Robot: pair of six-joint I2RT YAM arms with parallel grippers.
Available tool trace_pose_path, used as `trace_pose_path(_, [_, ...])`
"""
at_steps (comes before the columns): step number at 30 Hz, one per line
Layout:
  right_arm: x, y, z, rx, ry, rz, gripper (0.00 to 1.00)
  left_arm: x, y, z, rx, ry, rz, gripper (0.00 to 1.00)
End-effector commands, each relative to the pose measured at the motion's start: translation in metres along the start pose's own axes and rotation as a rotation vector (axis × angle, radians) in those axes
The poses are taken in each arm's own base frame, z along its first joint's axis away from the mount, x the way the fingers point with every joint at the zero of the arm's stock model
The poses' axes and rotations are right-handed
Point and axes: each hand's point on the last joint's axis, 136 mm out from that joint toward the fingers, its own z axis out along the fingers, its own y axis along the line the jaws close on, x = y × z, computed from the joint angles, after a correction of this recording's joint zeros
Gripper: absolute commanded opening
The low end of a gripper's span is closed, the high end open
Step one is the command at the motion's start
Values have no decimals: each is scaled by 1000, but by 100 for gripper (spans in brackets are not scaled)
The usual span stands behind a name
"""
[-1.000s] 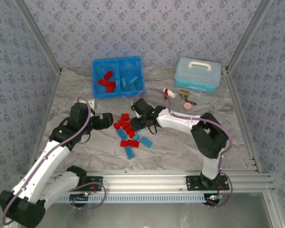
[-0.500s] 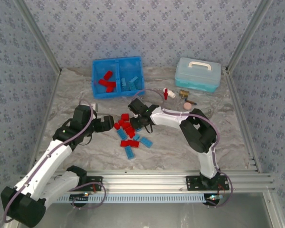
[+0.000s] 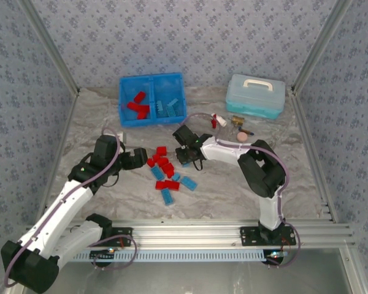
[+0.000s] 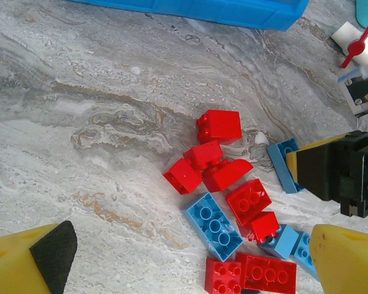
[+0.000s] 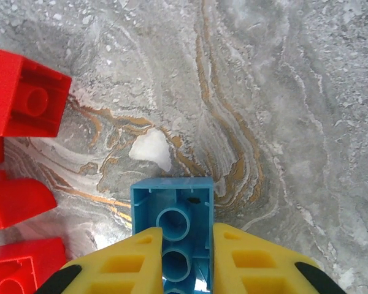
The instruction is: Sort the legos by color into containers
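Glossy plastic legos (image 4: 219, 126), matt marbled table (image 4: 80, 67)

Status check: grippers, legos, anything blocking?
Left gripper open beside the pile. Right gripper shut on a light blue brick. Some legos already in blue bin. Nothing seen blocking the route.

- The right claw (image 5: 183, 248), half open a second ago, has clamped its yellow fingers (image 5: 119, 260) onto the end of a light blue brick (image 5: 172, 211) at the right edge of the pile (image 3: 164, 170) on the tabletop (image 5: 282, 92).
- Its wrist swung toward the far side of the pile, then came back nearer, while the right elbow (image 3: 265, 171) shifted left and partly back.
- The left claw (image 3: 140, 159) has spread slightly wider and edged nearer the pile's left side.
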Motion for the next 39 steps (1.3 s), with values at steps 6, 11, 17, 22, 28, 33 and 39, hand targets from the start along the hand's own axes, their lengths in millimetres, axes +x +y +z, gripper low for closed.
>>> trace_pose_path(6, [-20,-4,-37,-25,-68,48,20,-13,-6,-12,23,-57,-3,99])
trace_pose_path(11, [-65,8,-86,-66,-214,32,21,-15,-7,-14,26,-68,-2,99])
trace_pose_path(17, [-146,15,-106,-44,-371,-13,23,-17,-8,-16,34,-81,-8,99])
trace_pose_path(22, [-216,9,-81,25,-431,-35,23,-17,-9,-22,45,-85,-11,99])
trace_pose_path(28, [-213,13,-68,29,-308,-113,38,-18,-8,-35,45,-101,-10,99])
trace_pose_path(33, [-154,-12,-81,80,-234,-88,68,-9,-1,-32,30,-97,-11,99])
trace_pose_path(39, [-120,-12,-52,13,-241,28,100,-10,-6,-20,56,-104,-21,99])
